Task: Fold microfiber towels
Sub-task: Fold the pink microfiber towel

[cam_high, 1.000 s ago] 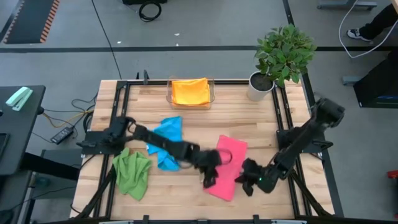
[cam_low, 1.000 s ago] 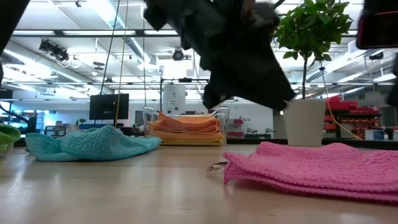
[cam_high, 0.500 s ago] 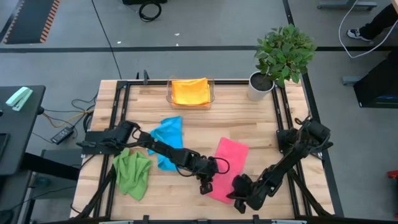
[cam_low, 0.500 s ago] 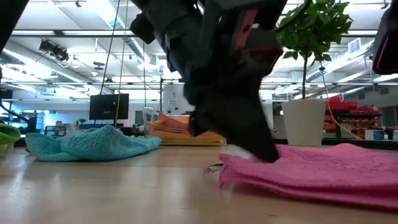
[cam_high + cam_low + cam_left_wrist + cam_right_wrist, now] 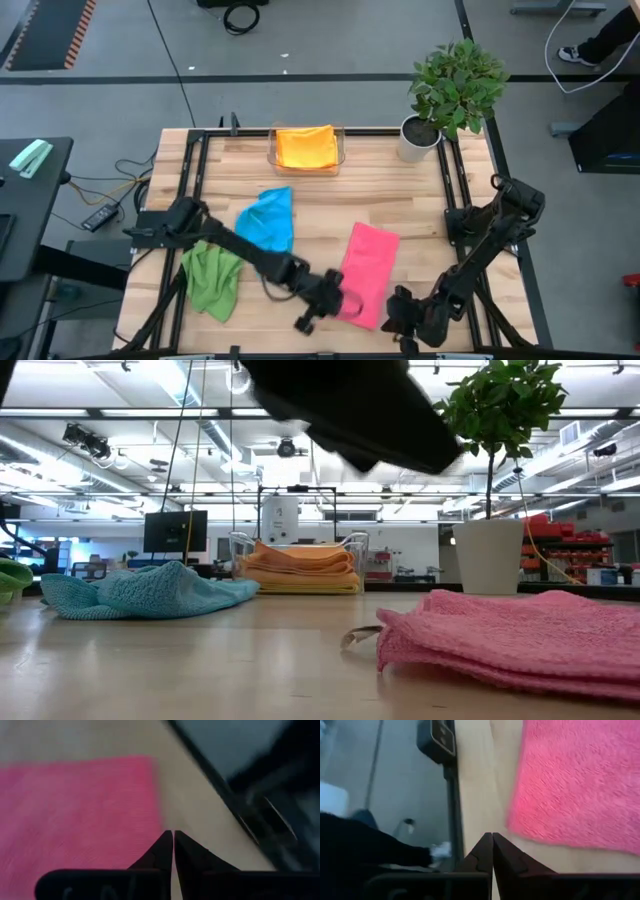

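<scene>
Towel, pink (image 5: 366,272), folded and lying flat on the table (image 5: 400,200), taken here as the landmark. Its layered edge is seen in the low view (image 5: 520,645). The left gripper (image 5: 312,318) is placed just beside the pink towel's near-left corner, with fingers (image 5: 165,851) pressed together and nothing between them; the towel is seen ahead of them (image 5: 75,815). The right gripper (image 5: 400,322) is placed just beside the near-right corner, likewise clenched on nothing, the fingers (image 5: 485,852) meeting over bare wood near the table edge. A blue towel (image 5: 268,220) is crumpled to the left of the pink one, and a green towel (image 5: 212,280) lies farther left. An orange towel (image 5: 305,146) is folded in a clear tray (image 5: 272,152) beyond the pink towel. A potted plant (image 5: 445,95) stands at the far right corner.
</scene>
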Robot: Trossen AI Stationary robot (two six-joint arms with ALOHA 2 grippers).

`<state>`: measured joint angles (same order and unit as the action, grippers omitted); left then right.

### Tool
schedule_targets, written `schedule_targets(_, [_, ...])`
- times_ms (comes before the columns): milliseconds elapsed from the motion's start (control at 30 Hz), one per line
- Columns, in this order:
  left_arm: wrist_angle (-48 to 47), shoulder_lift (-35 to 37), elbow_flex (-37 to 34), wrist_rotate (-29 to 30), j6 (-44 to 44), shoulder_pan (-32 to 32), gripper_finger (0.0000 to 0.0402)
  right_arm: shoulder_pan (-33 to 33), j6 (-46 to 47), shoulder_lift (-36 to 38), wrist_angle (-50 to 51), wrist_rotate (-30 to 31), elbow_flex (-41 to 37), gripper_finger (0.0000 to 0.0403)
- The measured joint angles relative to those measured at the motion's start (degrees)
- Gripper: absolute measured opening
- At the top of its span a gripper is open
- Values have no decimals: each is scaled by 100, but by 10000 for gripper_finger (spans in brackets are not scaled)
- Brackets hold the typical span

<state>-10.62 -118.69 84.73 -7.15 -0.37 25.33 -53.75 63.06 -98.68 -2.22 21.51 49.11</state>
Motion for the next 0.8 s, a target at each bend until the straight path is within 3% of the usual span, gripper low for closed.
schedule_targets(100, [-81,-72,0,115,1759,264,32,-116,-445,-47,96,306,-9,36])
schedule_targets(200, [-90,-135,-9,733,2751,419,49,-102,-1275,-47,13,373,-9,70])
schedule_targets(300, [-54,-162,0,1120,2995,379,78,-27,-1966,-65,-87,379,-11,115])
schedule_targets(533, [-345,-179,-3,1070,2979,143,169,11,-2632,-248,-190,361,-7,211])
schedule_targets(667, [-704,-249,-8,980,3345,69,204,11,-2944,-362,-354,480,-3,227])
schedule_targets(800, [-436,-353,-9,966,3870,54,216,8,-3176,-505,-369,737,88,227])
